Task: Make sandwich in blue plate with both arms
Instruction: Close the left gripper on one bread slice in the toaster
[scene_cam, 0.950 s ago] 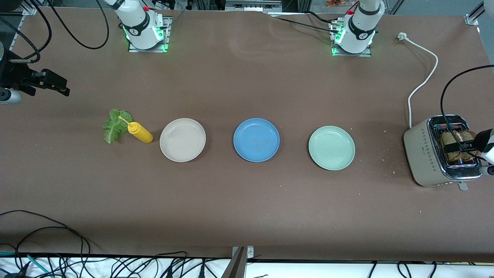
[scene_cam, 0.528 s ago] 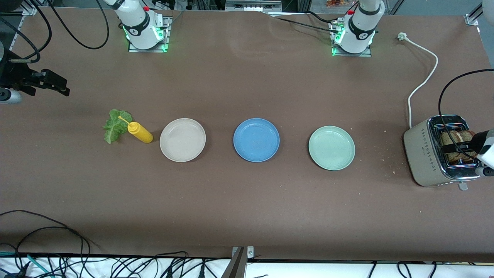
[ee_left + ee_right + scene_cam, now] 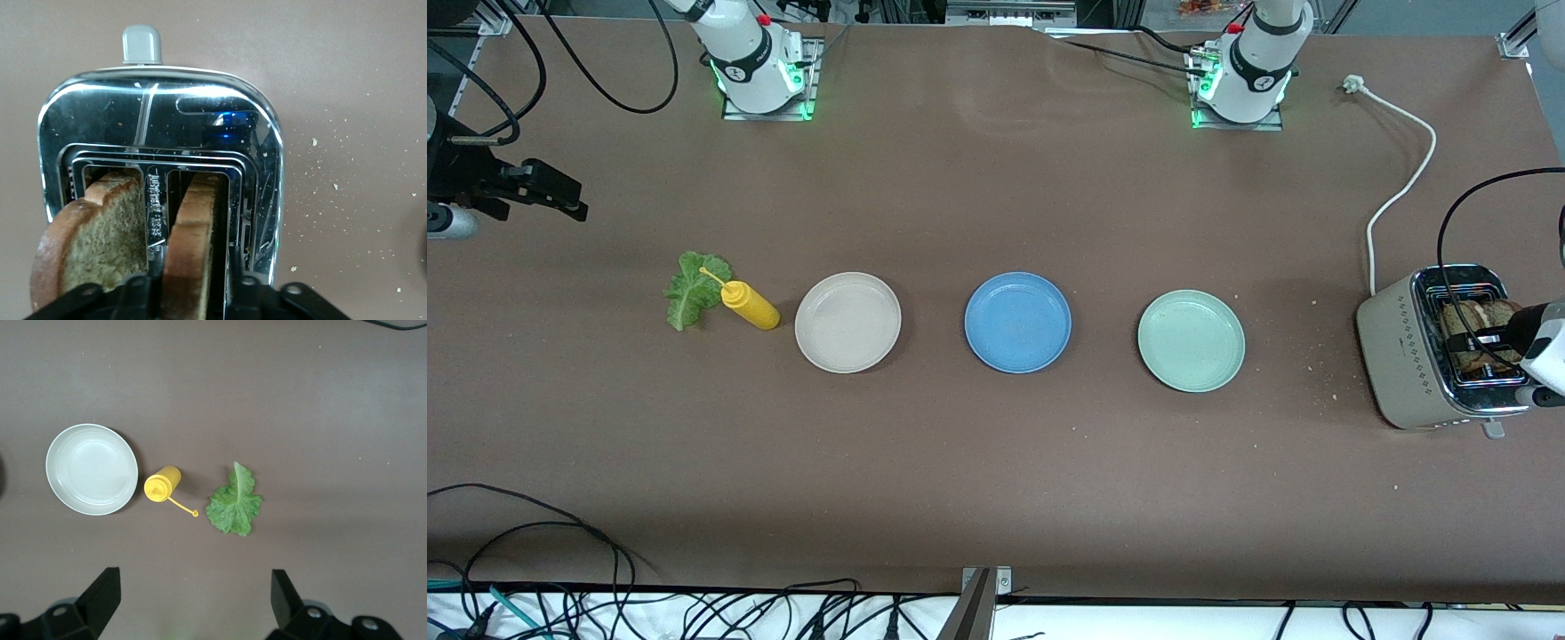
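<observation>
Straddling bread slice [image 3: 190,247] in toaster [image 3: 160,127]: left gripper [image 3: 193,293] jaws.

2 bread slices [image 3: 190,247] stand in the toaster [image 3: 1405,356], 1 per slot.

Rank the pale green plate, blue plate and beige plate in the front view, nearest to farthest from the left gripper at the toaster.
1. Pale green plate, closest to the left gripper.
2. Blue plate, in the middle.
3. Beige plate, toward the right arm's end.

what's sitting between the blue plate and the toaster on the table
In the front view, the pale green plate lies between the blue plate and the toaster; otherwise only bare tabletop with scattered crumbs.
</observation>
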